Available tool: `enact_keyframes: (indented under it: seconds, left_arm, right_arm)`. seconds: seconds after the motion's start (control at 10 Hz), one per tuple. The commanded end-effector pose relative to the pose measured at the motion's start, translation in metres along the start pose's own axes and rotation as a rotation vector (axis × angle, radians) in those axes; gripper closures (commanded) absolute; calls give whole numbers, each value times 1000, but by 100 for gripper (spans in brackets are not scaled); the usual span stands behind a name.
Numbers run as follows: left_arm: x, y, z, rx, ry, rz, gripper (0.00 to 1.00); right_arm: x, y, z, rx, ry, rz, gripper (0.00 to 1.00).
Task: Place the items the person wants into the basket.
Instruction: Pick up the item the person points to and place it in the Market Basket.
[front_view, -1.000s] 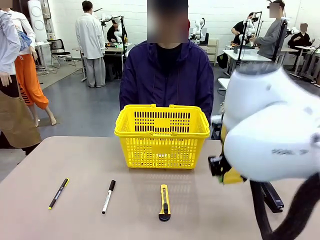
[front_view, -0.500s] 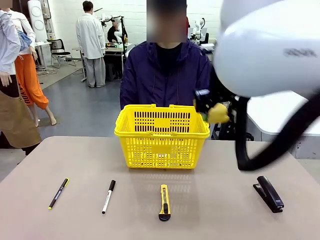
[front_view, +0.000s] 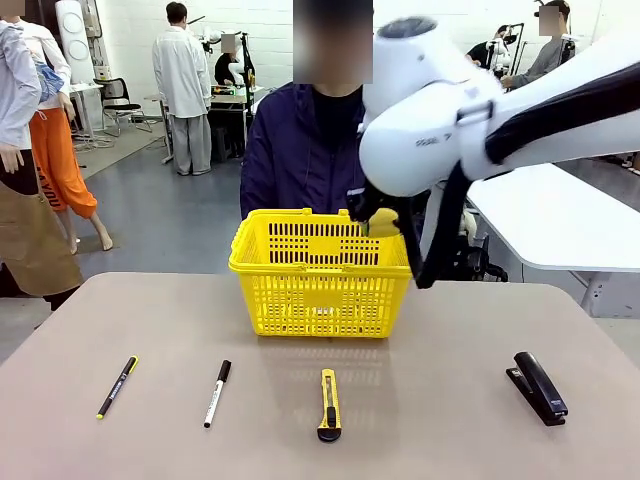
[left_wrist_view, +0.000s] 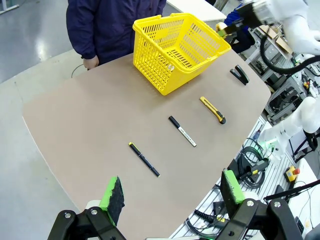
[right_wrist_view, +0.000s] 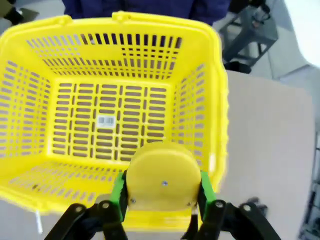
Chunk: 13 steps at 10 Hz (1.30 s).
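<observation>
The tape measure looks to us compact, rigid and dense for its size, with smooth plastic that could slip. The right pincer is closed across its opposite edges, just above the basket near the rim. The pen and utility knife lie on the desk, slim and best pinched mid-body. The left pincer hangs wide open, empty.
</observation>
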<state>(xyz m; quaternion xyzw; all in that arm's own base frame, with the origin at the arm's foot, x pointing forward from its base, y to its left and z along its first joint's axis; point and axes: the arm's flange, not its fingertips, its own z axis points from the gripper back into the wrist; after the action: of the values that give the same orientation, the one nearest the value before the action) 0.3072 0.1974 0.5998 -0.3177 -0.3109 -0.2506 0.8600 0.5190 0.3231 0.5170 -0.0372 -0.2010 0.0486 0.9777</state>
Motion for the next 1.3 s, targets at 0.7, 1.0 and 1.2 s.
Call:
enact_keyframes:
  seconds: [0.7,1.0,1.2]
  left_arm:
    - [-1,0,1,-12,-17,-19,0]
    - [-1,0,1,-12,-17,-19,0]
    - [-1,0,1,-12,-17,-19,0]
  right_arm:
    - [31,36,-38,71,106,-47,100]
    - [31,36,-38,71,106,-47,100]
    - [33,39,-35,72,123,-62,33]
